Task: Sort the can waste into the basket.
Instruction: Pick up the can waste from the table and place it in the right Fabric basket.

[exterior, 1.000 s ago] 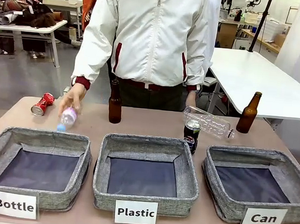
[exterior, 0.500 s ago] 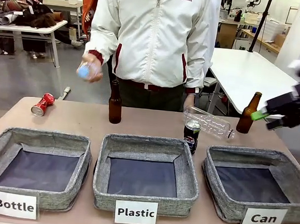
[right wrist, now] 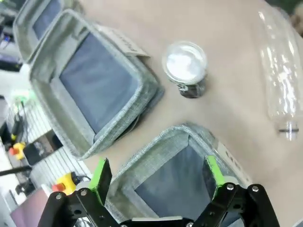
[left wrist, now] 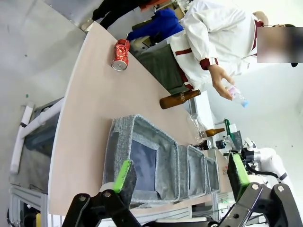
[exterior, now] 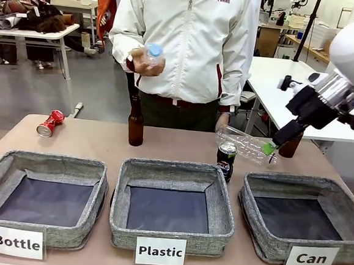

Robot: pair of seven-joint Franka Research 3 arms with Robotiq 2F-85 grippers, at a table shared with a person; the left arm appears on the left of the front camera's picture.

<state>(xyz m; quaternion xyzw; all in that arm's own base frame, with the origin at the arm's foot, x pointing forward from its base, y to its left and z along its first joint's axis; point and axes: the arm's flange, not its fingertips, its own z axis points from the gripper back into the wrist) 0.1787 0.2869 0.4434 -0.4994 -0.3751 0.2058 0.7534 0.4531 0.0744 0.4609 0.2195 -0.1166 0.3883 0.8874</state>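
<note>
**Sorting surface (exterior: 102, 142), front and wrist views.** The basket labelled "Can" (exterior: 302, 181) is the rightmost of three grey baskets in a row, seen from the robot's side. The "Plastic" basket (exterior: 174, 166) is just left of it and the "Bottle" basket (exterior: 46, 159) is farther left.

The dark can (exterior: 226, 161) stands upright just beyond the Can basket's far-left corner, apart from its rim. The crushed red can (exterior: 49, 123) lies on its side well to the left of the Can basket, at the opposite end of the surface.

The right gripper (exterior: 268, 148) hangs above the Can basket's far-left corner. Its jaws are spread wide with nothing between them, and its wrist view looks down on that basket's rim (right wrist: 156, 142).

The left gripper (left wrist: 181, 174) is likewise wide open and empty. It hangs past the end of the row farthest from the Can basket.

A clear plastic bottle (exterior: 243, 144) lies just behind the Can basket. A brown bottle (exterior: 292, 145) stands behind the basket too, partly hidden by the right arm. A second brown bottle (exterior: 135, 123) stands farther left. A person's hand (exterior: 138, 61) holds a small clear bottle (exterior: 151, 52) at chest height.
</note>
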